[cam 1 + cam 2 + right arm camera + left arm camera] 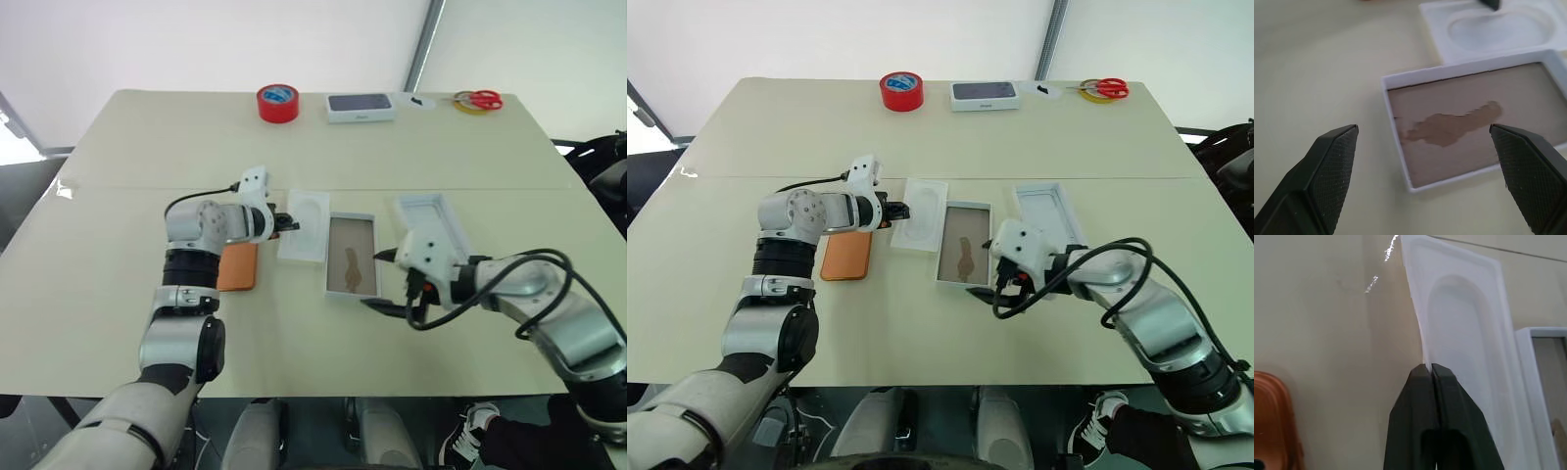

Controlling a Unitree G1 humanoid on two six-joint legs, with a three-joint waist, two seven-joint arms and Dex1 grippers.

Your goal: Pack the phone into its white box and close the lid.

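The phone point(237, 266) lies flat on the table point(118, 323), orange, w/ the robot's left forearm crossing above its upper end. It sits just left of the flat white insert point(305, 226), which has an oval recess. The left gripper point(292, 225) is beyond the phone, not on it: its two black fingers point(1431, 396) are pinched together on the insert's near-left edge, and that edge looks lifted a bit off the table.

Right of the insert, nearly touching it, is the white box point(351, 257), open, thin walls, brownish floor w/ a darker smear; nothing else inside. The right gripper point(1425, 171) hovers by the box's near end, jaws spread wide, holding nothing. The lid point(434, 221) lies further right, plain white inside facing up, empty, partly behind the right wrist.

At the table's far edge: red tape roll point(277, 103), a white box w/ dark picture on top point(361, 107), red-handled scissors point(478, 100).
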